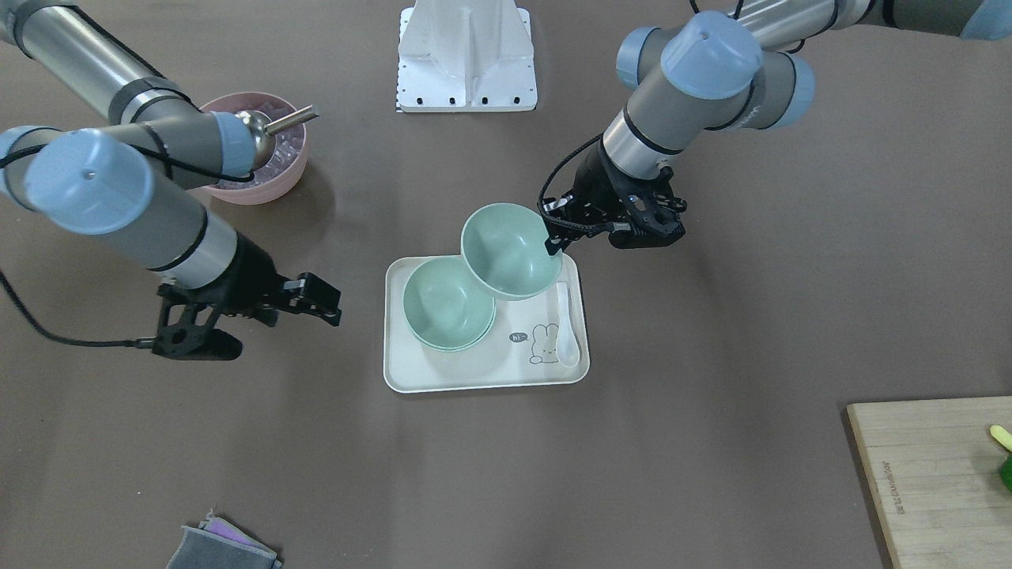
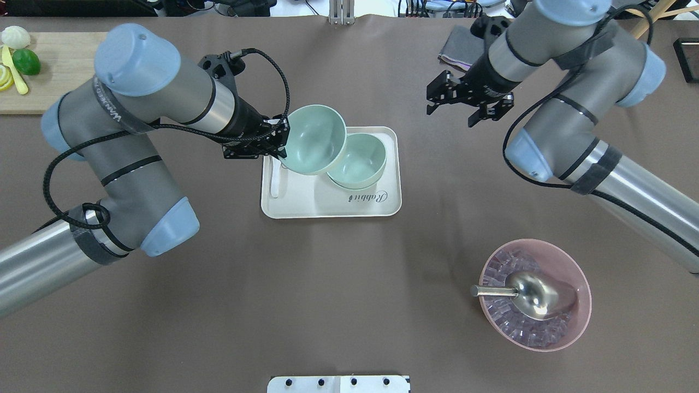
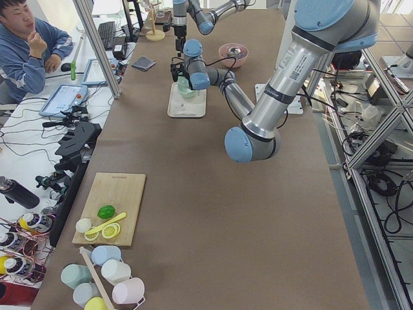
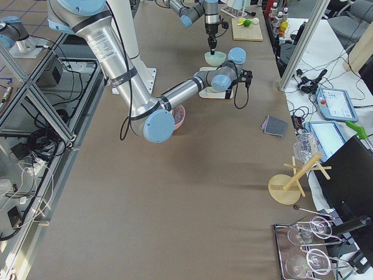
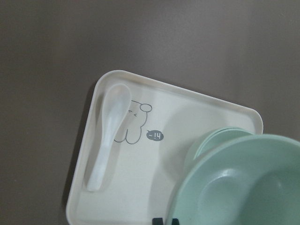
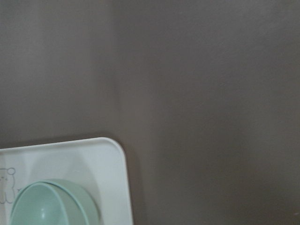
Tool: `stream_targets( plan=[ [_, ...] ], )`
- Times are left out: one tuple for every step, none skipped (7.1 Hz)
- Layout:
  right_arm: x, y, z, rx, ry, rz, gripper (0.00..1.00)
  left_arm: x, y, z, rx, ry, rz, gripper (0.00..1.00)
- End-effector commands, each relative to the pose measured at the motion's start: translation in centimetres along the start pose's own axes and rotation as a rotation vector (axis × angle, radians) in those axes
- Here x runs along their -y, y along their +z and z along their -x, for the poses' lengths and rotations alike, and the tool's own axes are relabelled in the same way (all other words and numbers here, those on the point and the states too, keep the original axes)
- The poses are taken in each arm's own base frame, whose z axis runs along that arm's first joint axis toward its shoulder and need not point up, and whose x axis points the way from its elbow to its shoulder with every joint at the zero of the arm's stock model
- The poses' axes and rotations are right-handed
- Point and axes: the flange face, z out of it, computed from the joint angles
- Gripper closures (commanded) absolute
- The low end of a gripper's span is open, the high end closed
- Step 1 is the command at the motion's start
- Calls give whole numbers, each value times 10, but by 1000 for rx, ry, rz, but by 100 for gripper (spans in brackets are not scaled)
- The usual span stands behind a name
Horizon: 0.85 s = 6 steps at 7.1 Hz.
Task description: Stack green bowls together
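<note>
My left gripper [image 2: 281, 143] is shut on the rim of one green bowl [image 2: 317, 139]. It holds that bowl tilted above the cream tray [image 2: 306, 204], overlapping the edge of the other green bowls [image 2: 360, 161]. Those sit nested on the tray; in the front view [image 1: 447, 304] a double rim shows. The held bowl [image 1: 510, 249] hangs from my left gripper [image 1: 553, 237] and fills the lower right corner of the left wrist view [image 5: 248, 187]. My right gripper [image 2: 464, 112] is open and empty, off to the tray's side over bare table, as the front view [image 1: 332, 303] also shows.
A white spoon [image 1: 566, 324] lies on the tray beside the rabbit print. A pink bowl [image 2: 579, 284] with ice and a metal scoop [image 2: 532, 295] stands near the robot's right. A cutting board [image 2: 54, 65] with fruit is far left, a folded cloth [image 2: 456, 46] far right.
</note>
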Motion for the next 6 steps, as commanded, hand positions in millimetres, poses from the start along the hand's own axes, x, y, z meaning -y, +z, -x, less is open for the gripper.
stream_targets(
  plan=[
    [14, -18, -60, -17, -49, 1, 0, -24, 25, -25, 11, -25, -26, 100],
    [12, -15, -72, -26, -39, 5, 0, -19, 37, -40, 20, -38, -31, 100],
    [12, -15, -78, -30, -51, 6, 0, -16, 43, -54, 20, -64, -46, 100],
    [12, -12, -85, -37, -58, 7, 0, -14, 46, -55, 24, -60, -44, 100],
    [10, -12, -89, -41, -55, 8, 0, -12, 50, -54, 31, -58, -44, 100],
    [9, -10, -94, -45, -52, 9, 0, -11, 54, -53, 38, -61, -44, 100]
  ],
)
